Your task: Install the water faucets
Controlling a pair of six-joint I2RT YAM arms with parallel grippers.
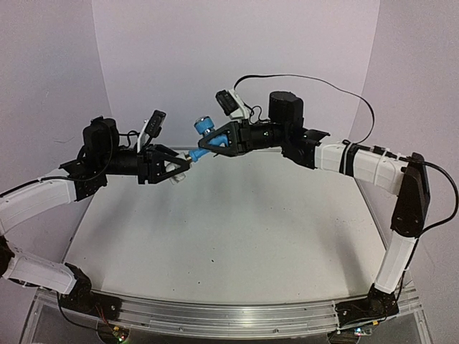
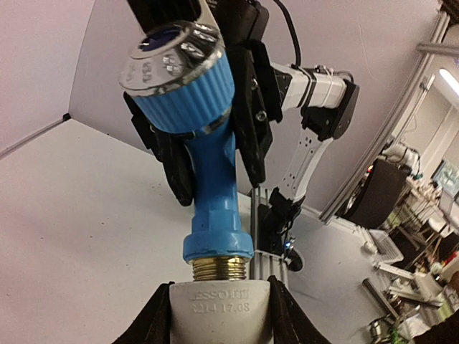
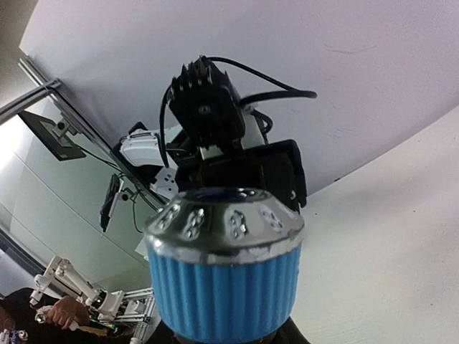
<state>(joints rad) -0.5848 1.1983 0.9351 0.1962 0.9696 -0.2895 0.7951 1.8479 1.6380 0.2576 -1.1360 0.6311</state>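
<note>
Mating at centre frame | right jaws clench blue tap (image 2: 211,179) | left jaws clench white fitting (image 2: 221,309) | tilt risks cross-threading

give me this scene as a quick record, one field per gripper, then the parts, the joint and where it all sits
left gripper: shut on the white fitting
right gripper: shut on the blue tap, fingers on either side of its body below the knob
knob: ribbed blue with a shiny metal cap
joint: the tap's brass thread meets the mouth of the fitting, with a band of thread showing
position: both parts held in the air above the table
</note>
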